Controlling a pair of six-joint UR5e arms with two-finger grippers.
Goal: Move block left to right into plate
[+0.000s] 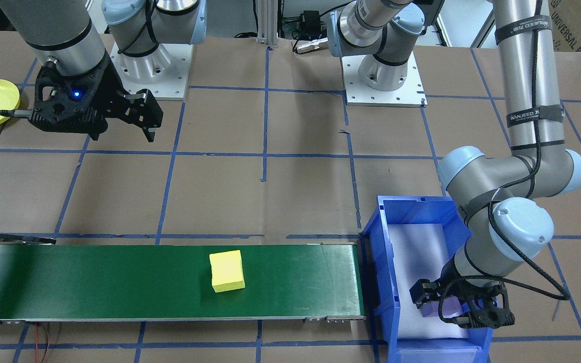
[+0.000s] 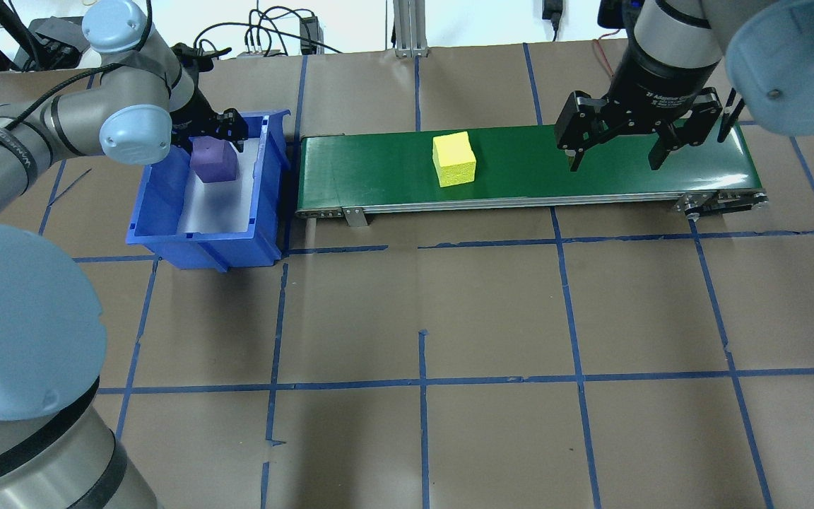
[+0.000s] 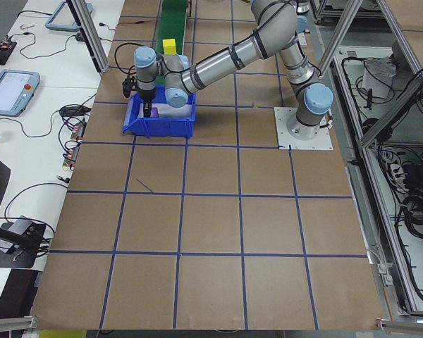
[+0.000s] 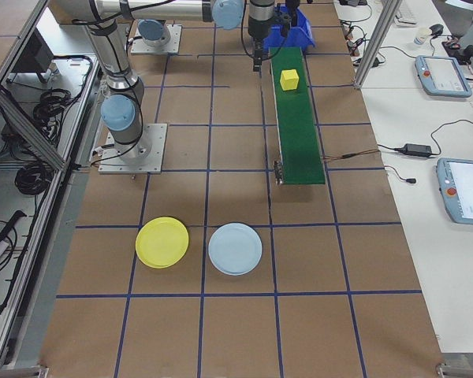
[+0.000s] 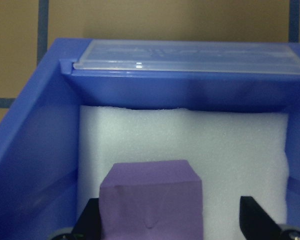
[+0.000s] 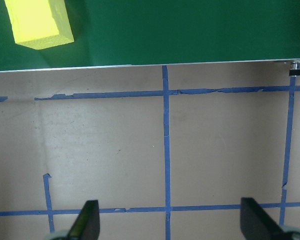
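Observation:
A purple block (image 5: 150, 200) sits on the white foam inside the blue bin (image 2: 202, 244). My left gripper (image 5: 170, 217) is down in the bin, open, with its fingers on either side of the block. The left finger stands close against the block and the right finger (image 5: 252, 217) stands well apart from it. A yellow block (image 2: 453, 159) lies near the middle of the green conveyor belt (image 2: 591, 177). My right gripper (image 2: 617, 165) hangs open with nothing in it, above the table by the belt's right part. A yellow plate (image 4: 162, 242) and a light blue plate (image 4: 235, 248) lie far off to the robot's right.
The belt (image 1: 94, 282) runs along the table's far side, with the bin (image 1: 386, 252) at its left end. Blue tape lines cross the brown table cover. Both arm bases (image 1: 384, 75) are bolted to the table on the robot's side.

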